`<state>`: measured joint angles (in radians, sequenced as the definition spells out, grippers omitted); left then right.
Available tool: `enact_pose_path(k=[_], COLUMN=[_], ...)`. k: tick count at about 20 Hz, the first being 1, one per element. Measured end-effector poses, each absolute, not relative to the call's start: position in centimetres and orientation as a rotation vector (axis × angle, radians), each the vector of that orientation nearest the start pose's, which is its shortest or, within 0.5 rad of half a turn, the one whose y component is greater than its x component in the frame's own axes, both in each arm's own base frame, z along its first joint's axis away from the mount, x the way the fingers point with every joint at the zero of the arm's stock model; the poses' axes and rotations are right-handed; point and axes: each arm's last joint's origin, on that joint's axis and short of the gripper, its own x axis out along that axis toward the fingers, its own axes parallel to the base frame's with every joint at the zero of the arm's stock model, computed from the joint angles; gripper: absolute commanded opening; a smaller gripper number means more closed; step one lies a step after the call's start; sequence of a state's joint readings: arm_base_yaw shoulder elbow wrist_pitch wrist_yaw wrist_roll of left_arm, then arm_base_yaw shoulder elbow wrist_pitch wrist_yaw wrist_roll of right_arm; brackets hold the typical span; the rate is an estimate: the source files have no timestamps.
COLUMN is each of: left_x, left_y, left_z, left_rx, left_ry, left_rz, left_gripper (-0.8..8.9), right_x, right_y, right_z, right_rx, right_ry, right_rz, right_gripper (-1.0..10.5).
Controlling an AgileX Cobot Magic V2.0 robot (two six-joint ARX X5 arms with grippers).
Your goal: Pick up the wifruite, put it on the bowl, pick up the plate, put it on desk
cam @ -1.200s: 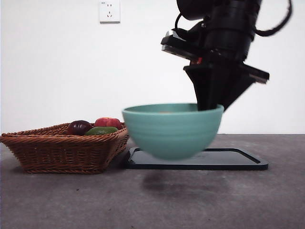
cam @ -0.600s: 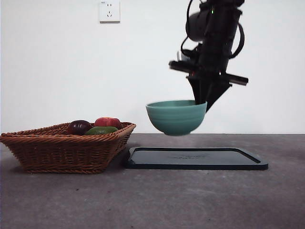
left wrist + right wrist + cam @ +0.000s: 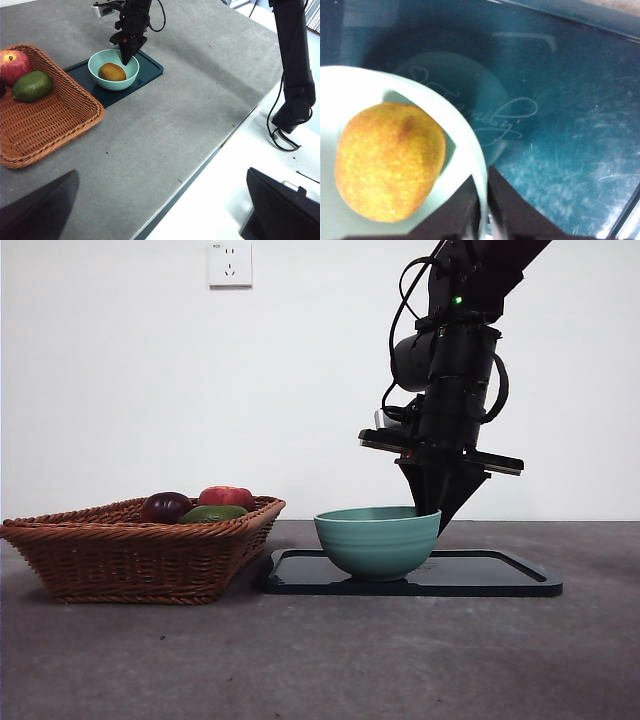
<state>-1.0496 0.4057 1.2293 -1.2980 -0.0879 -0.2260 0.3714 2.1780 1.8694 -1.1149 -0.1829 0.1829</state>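
Since half a second ago we see the bowl come down from mid-air onto the dark tray, which lies on the tabletop. Our right claw pinches the bowl's rim, one jaw inside and one outside. The wifruite lies inside the bowl. Beside the tray stands the wicker basket with a red apple, a green fruit and a dark purple fruit. Our left claw waits well apart, jaws spread wide.
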Motion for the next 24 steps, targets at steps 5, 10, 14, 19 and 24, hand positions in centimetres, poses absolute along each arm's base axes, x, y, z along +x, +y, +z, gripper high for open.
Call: enact_pose_path(k=[5, 10, 14, 19, 24], left_x=[-0.5, -0.4, -0.3, -0.3, -0.3], left_y=[1.4, 1.1, 1.1, 1.1, 1.0], left_z=[38.4, 39.0, 39.1, 39.1, 39.3], left_rx=[0.06, 0.023, 0.017, 0.015, 0.004], left_ry=[0.517, 0.463, 0.453, 0.45, 0.433], left_rz=[-0.887, -0.899, -0.901, -0.902, -0.905], left_gripper=[6.25, 6.25, 6.25, 6.25, 6.25], right_x=[40.3, 34.0, 27.3, 20.3, 13.2], right_y=[16.1, 13.8, 12.0, 11.4, 10.7], right_z=[21.4, 33.9, 40.5, 43.6, 40.3], right_rx=[-0.027, -0.11, -0.145, -0.182, -0.217], right_ry=[1.443, 1.181, 1.044, 0.916, 0.937], right_rz=[0.281, 0.248, 0.256, 0.334, 0.454], right_gripper=[3.4, 5.3, 5.6, 5.9, 5.9])
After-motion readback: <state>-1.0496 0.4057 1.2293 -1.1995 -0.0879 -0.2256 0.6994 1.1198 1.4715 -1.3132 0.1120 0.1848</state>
